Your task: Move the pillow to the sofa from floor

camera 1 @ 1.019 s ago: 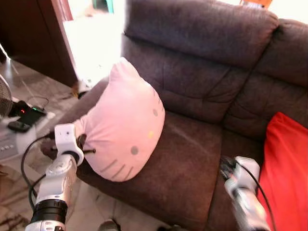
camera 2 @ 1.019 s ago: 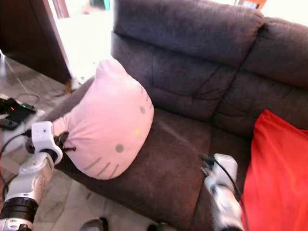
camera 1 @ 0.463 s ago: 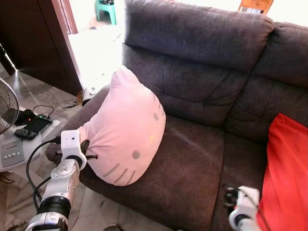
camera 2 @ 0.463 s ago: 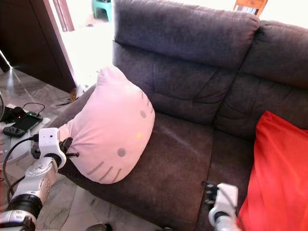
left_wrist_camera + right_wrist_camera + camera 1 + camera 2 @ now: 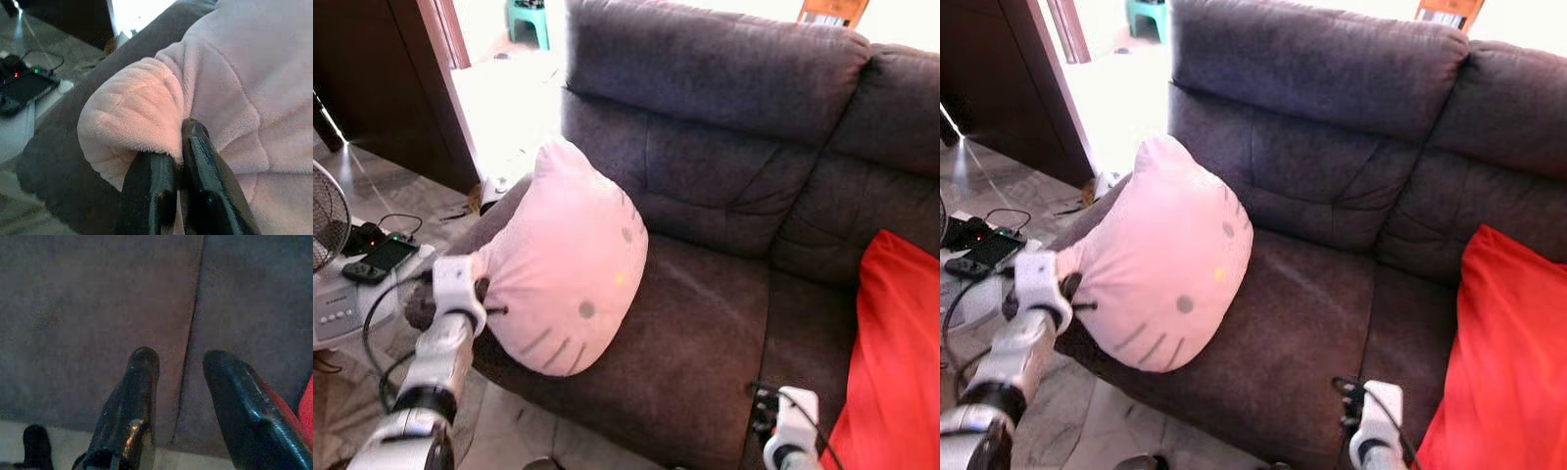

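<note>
Now pillow in left claw

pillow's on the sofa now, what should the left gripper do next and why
Probably open the left gripper and let go: the pink pillow already rests on the sofa seat, leaning on the armrest, yet the fingers pinch its corner.

Home lounge: sofa, fan.

text: none readable | labels: none | brands: none | numbers: none | signs: none
</note>
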`<state>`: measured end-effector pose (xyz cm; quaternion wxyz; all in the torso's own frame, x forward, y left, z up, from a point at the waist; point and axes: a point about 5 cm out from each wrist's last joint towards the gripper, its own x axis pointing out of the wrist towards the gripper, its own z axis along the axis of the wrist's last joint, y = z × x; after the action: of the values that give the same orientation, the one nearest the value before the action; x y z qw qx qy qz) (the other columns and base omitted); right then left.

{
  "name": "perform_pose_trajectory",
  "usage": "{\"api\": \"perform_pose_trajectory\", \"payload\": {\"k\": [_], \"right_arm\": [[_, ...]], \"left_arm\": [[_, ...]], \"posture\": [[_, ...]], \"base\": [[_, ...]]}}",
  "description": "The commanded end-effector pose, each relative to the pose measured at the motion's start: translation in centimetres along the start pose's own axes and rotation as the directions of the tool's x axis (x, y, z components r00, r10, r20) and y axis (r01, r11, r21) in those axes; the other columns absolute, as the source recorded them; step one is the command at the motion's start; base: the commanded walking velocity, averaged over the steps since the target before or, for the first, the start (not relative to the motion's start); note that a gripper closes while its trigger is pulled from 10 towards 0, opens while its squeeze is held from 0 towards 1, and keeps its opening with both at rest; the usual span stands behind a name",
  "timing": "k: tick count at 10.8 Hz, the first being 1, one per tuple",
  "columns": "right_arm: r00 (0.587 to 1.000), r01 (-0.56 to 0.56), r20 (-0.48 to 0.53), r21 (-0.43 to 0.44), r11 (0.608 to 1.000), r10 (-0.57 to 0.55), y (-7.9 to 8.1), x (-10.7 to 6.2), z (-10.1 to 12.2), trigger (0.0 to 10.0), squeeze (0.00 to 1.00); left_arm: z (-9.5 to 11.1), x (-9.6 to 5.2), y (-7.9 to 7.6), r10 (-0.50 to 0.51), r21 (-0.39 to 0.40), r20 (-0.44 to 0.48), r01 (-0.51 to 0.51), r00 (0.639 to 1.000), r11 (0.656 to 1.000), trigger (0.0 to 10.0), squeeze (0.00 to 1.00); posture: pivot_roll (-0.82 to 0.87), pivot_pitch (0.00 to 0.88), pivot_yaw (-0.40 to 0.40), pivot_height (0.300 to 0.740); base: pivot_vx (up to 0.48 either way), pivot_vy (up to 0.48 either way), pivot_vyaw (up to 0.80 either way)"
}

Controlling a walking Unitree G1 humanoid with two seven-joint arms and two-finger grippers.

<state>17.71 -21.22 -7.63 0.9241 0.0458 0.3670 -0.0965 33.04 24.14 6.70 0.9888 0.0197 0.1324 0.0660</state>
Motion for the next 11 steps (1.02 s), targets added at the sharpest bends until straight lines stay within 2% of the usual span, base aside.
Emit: {"api": "perform_pose_trajectory", "payload": {"k": [1,2,3,4,9,11], "right_arm": [[0.999,0.002,-0.040,-0.009,1.000,-0.002,-0.1,-0.3,-0.9,10.0,0.00],[0.999,-0.003,-0.051,-0.013,1.000,0.002,0.0,-0.3,-1.2,10.0,0.00],[0.998,-0.006,-0.063,-0.014,1.000,0.005,0.2,-0.4,-1.4,10.0,0.00],[0.998,-0.009,-0.069,-0.018,1.000,0.007,0.2,-0.4,-1.4,10.0,0.00],[0.995,-0.005,-0.101,-0.026,1.000,0.003,-0.3,-0.6,-2.0,10.0,0.00],[0.993,-0.008,-0.117,-0.027,1.000,0.005,-0.2,-0.8,-2.5,10.0,0.00]], "left_arm": [[0.5,0.1,1.0,0.023,0.027,0.022,-0.023,1.000,0.999,10.0,0.00],[0.3,0.1,0.8,0.013,0.040,0.017,-0.014,1.000,0.999,10.0,0.00],[-0.1,0.0,0.5,0.005,0.040,0.007,-0.005,1.000,0.999,10.0,0.14],[-0.4,0.0,0.4,0.005,0.046,-0.001,-0.005,1.000,0.999,10.0,1.00],[-1.2,-0.3,0.0,-0.002,0.056,-0.004,0.002,1.000,0.998,10.0,1.00],[-0.4,-0.4,0.2,-0.003,0.066,0.056,-0.001,0.998,0.998,10.0,1.00]], "posture": [[0.10,0.071,-0.046,0.740],[0.10,0.070,-0.045,0.740],[0.10,0.068,-0.043,0.740],[0.10,0.064,-0.043,0.740],[0.10,0.038,-0.040,0.740],[0.10,0.030,-0.038,0.740]], "base": [[0.000,0.000,0.00],[0.000,0.000,0.00],[0.000,0.000,0.00],[0.000,0.000,0.00],[0.000,0.000,0.00],[0.000,0.000,0.00]]}}
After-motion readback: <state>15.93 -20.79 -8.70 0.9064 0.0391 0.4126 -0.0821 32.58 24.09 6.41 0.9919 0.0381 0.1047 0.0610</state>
